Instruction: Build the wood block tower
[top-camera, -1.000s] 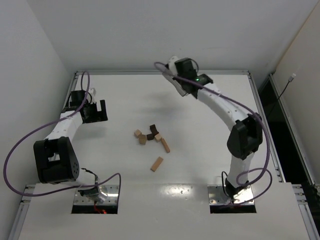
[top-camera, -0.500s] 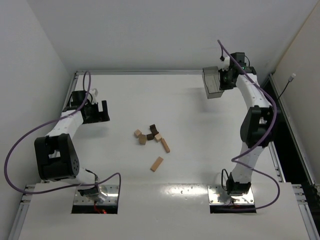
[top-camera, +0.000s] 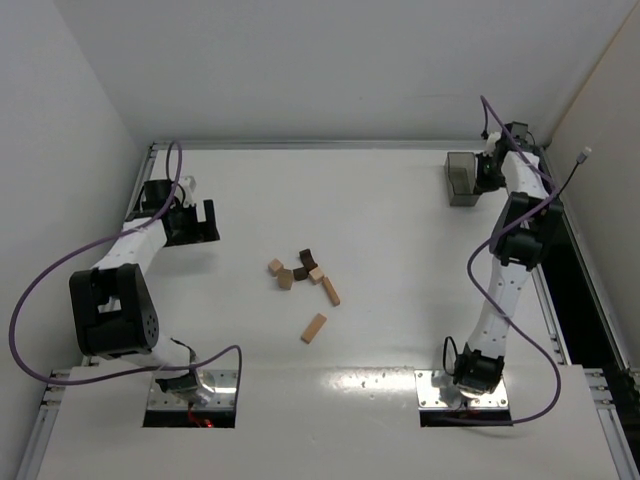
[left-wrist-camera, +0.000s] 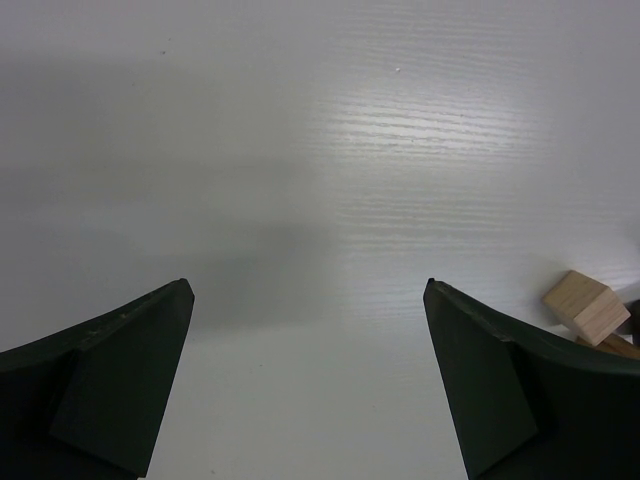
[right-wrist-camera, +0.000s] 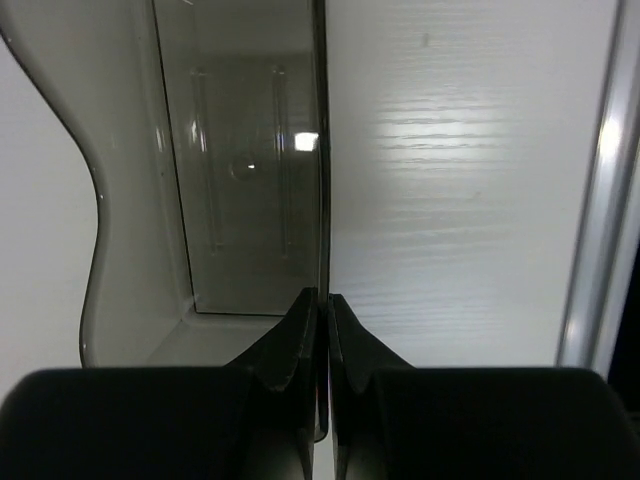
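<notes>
No tower stands; the wood blocks (top-camera: 300, 272) lie scattered mid-table, several light tan and two dark brown (top-camera: 306, 257), with one tan block (top-camera: 314, 327) apart nearer the front. My left gripper (top-camera: 198, 222) is open and empty at the far left, well left of the blocks; its wrist view shows one tan block (left-wrist-camera: 586, 305) at the right edge. My right gripper (top-camera: 478, 175) is at the far right corner, shut on the wall of the translucent grey plastic container (top-camera: 460, 178). In the right wrist view the fingers (right-wrist-camera: 297, 330) pinch that wall (right-wrist-camera: 320, 150).
A metal rail (top-camera: 330, 144) runs along the table's far edge and another (right-wrist-camera: 590, 200) along the right side, close to the container. White walls enclose the table at left and back.
My right arm has swung from the back middle to the far right corner, carrying the grey container with it. The left arm and the blocks have not moved.
</notes>
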